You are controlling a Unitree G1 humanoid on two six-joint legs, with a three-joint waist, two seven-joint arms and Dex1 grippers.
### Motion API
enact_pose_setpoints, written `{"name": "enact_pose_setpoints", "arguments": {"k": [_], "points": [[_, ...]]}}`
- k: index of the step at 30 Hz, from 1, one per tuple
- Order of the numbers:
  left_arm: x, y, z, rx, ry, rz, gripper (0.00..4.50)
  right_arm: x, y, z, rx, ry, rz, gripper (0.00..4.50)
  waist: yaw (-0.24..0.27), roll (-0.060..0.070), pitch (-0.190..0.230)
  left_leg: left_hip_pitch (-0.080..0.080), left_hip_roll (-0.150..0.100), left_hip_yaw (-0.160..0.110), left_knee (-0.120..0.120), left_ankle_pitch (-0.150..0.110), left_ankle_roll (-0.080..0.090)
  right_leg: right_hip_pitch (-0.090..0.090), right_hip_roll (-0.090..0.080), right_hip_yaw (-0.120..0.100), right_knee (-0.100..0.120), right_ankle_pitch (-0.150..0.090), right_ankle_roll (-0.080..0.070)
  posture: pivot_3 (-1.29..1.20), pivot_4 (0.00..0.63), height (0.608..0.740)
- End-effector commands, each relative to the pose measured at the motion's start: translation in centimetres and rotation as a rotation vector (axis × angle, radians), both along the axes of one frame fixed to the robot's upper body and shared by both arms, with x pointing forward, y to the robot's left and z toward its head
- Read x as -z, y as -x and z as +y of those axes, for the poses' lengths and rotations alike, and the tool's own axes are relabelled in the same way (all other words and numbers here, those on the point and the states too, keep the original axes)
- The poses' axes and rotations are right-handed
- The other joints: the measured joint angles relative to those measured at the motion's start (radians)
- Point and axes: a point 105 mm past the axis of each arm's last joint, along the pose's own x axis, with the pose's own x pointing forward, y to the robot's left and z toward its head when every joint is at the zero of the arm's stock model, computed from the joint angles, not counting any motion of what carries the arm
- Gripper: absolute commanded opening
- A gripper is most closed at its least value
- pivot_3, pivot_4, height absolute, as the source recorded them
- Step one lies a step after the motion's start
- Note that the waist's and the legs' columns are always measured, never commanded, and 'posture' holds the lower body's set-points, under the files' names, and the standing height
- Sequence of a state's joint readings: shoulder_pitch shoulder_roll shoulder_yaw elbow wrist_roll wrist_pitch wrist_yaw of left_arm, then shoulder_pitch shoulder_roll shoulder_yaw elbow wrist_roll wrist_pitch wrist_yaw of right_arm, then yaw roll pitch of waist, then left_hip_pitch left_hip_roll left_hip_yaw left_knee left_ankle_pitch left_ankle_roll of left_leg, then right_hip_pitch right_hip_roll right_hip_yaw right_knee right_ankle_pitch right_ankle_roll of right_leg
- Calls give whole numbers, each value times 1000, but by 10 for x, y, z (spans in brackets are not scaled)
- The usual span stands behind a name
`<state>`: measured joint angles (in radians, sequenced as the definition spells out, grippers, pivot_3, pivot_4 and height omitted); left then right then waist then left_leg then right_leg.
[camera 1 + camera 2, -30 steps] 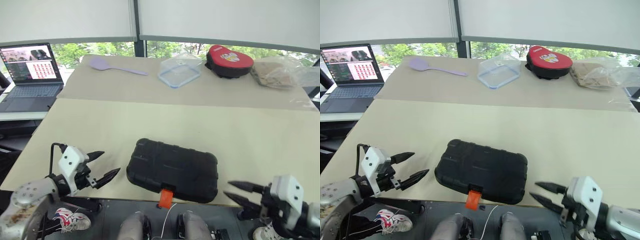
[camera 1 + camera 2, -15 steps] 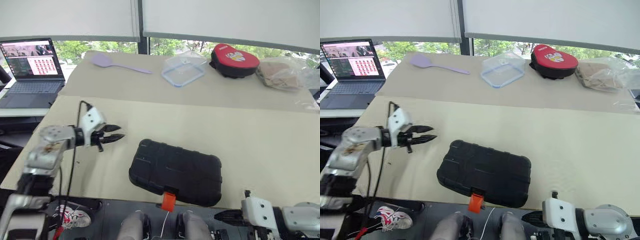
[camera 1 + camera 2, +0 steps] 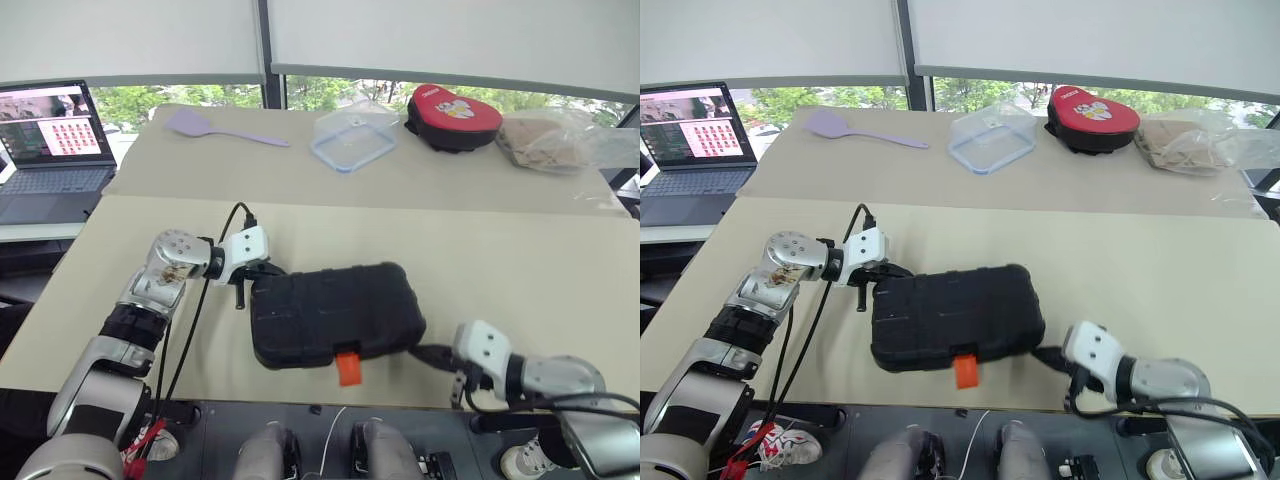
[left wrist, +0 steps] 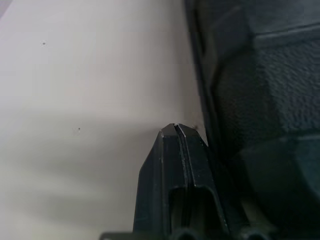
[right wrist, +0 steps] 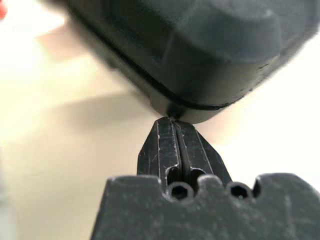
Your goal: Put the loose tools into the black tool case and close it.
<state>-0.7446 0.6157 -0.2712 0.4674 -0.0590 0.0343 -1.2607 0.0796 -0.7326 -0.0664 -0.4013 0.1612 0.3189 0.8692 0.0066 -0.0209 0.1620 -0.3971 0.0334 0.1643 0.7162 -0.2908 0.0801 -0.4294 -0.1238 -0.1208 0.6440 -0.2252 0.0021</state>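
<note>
Black tool case [image 3: 335, 313] lying closed near the front edge of the table [image 3: 520, 270], orange latch [image 3: 347, 366] facing the front.

Left gripper [image 3: 262, 274] at the case's left end, fingers pressed together with no gap, holding nothing. In the left wrist view, joined fingertips [image 4: 175, 131] down at the tabletop, just beside the case's side wall; actual contact with the wall hard to judge.

Right gripper [image 3: 425, 352] at the case's front right corner, fingers likewise pressed flat together, holding nothing. In the right wrist view, tip [image 5: 170, 122] set against the lower rim of the case corner, right at the seam line, seemingly touching.

Case thus flanked by both grippers, one at each end.

On the far table: purple spatula [image 3: 205, 127], clear plastic container [image 3: 352, 139], red-and-black pouch [image 3: 452, 112], crumpled plastic bag [image 3: 556, 140]. Open laptop [image 3: 48, 145] off to the left on a separate surface.
</note>
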Motion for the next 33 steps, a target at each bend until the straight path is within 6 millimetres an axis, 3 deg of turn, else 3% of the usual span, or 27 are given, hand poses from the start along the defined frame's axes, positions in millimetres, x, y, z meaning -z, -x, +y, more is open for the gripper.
{"name": "enact_pose_setpoints", "arguments": {"k": [1, 5, 8, 11, 15, 21, 27, 33], "points": [[-37, -7, -7, 7, 107, -53, 14, -21, -8, -10, 36, -36, -51, 0, 6, 0, 0, -1, 0, 0, 1, 0, 0, 0, 0, -1, 0, 0, 0, 0, 150, 731], [-78, 2, -27, 63, 264, -18, 14, -33, 2, -13, -20, -89, -1, 0, 7, 0, 0, -12, -1, 0, 8, 0, 1, -8, 1, -2, 3, 1, 1, 0, 150, 731], [-86, 24, -51, 183, 281, 50, 14, -34, 20, -8, -125, -118, 72, 0, 8, 0, 0, -12, -1, -1, 10, 0, 2, -7, 1, -2, 3, 1, 3, 0, 150, 731], [-69, 41, -69, 296, 188, 51, 14, -32, 36, 1, -213, -132, 125, 0, 6, 0, 0, -9, -1, -1, 10, -1, 2, -4, 1, -2, 3, 0, 3, 0, 150, 731], [-39, 45, -86, 361, 65, 22, 14, -28, 43, 17, -280, -141, 143, 0, 4, 0, 0, -5, 0, -1, 10, -1, 2, -1, 2, -1, 3, 0, 3, 0, 150, 731], [9, 49, -81, 468, -173, -40, 14, -19, 34, 40, -340, -112, 98, 0, 5, 1, -1, -2, 0, -3, 10, -1, 2, 2, 1, 0, 2, 1, 2, 0, 150, 731], [15, 50, -79, 475, -183, -42, 14, -14, 22, 63, -377, -99, 59, 0, 5, 2, -2, -1, 0, -5, 10, -2, 3, 4, 0, -1, 2, 1, 2, 0, 150, 731], [9, 47, -85, 463, -154, -48, 14, 4, 18, 65, -392, -12, 69, 0, 6, 2, -2, -1, 0, -5, 11, -2, 3, 5, 0, -2, 2, 1, 2, 0, 150, 731]]}}
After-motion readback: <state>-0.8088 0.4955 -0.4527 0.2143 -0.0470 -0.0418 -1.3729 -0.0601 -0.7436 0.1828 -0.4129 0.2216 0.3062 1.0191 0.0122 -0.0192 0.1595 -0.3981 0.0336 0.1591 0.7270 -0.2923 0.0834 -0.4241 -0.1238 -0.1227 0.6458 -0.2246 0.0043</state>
